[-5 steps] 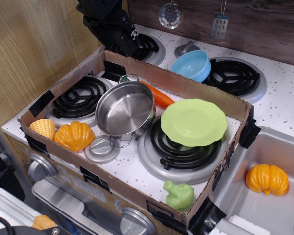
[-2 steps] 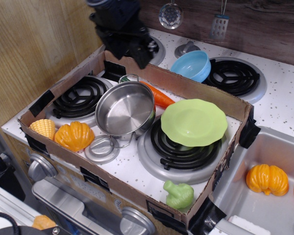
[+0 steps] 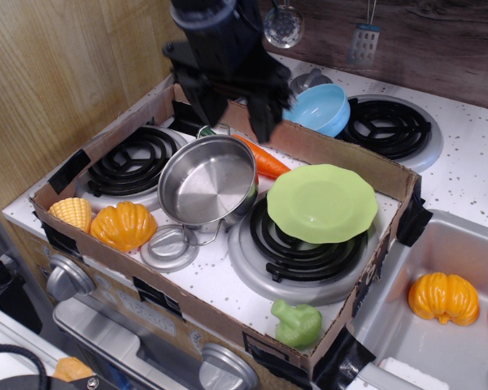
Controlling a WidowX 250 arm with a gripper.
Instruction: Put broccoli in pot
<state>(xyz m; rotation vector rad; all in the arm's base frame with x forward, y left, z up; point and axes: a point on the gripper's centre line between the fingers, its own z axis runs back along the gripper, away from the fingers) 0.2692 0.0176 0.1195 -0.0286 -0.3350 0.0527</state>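
Note:
The light-green toy broccoli [image 3: 297, 322] lies on the stovetop at the front right corner inside the cardboard frame. The shiny steel pot [image 3: 208, 181] with wire loop handles stands empty between the two front burners, left of the broccoli. My black gripper [image 3: 236, 119] hangs over the back edge of the frame, above and just behind the pot, far from the broccoli. Its two fingers [image 3: 264, 116] point down, spread apart, with nothing between them.
A lime-green plate [image 3: 321, 202] rests on the right burner, an orange carrot [image 3: 263, 159] behind the pot. A small metal lid [image 3: 170, 247], orange shell toy [image 3: 124, 225] and corn [image 3: 71, 213] lie front left. A blue bowl [image 3: 319, 108] sits behind the cardboard wall [image 3: 325, 150]. A sink [image 3: 439, 325] holds an orange pumpkin toy.
My gripper has moved from the back left corner forward and to the right, coming to hang over the frame's back wall above the pot. The broccoli and pot have not moved.

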